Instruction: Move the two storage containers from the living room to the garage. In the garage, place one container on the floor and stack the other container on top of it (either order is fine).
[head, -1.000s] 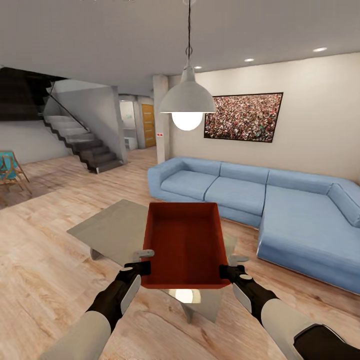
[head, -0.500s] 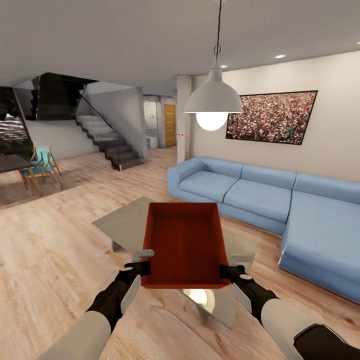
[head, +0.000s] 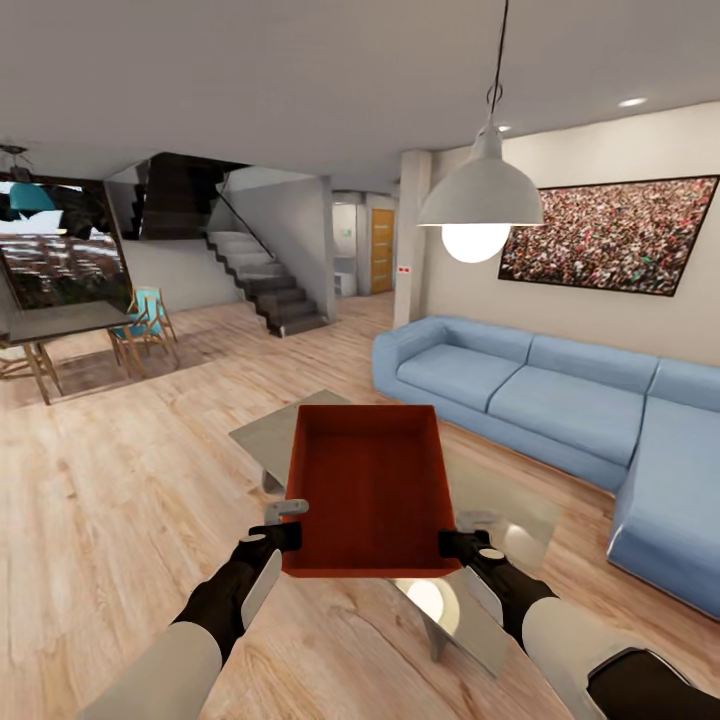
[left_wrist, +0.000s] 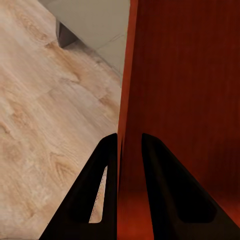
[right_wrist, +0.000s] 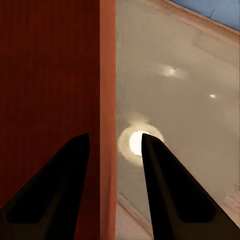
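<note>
I hold one red-orange storage container (head: 368, 490) level in front of me, above the glass-topped coffee table (head: 268, 437) in the living room. My left gripper (head: 285, 535) is shut on its left wall near the close corner. In the left wrist view that gripper (left_wrist: 129, 137) has the container's wall (left_wrist: 190, 100) pinched between both fingers. My right gripper (head: 452, 545) is clamped on the right wall. Seen from the right wrist, the gripper (right_wrist: 114, 137) straddles the container's rim (right_wrist: 107, 75). The second container, the garage and its concrete floor are out of view.
A blue corner sofa (head: 560, 400) runs along the right. A pendant lamp (head: 480, 200) hangs ahead at head height. Light wood plank floor (head: 130, 480) stretches left toward a dining table (head: 60, 322) with chairs (head: 145, 315). Stairs (head: 265, 285) and a hallway with an orange door (head: 382, 250) lie beyond.
The whole view has swung to the left, so sofa, lamp and table slid right in the picture and the dining area came in. Container and both grippers keep their places.
</note>
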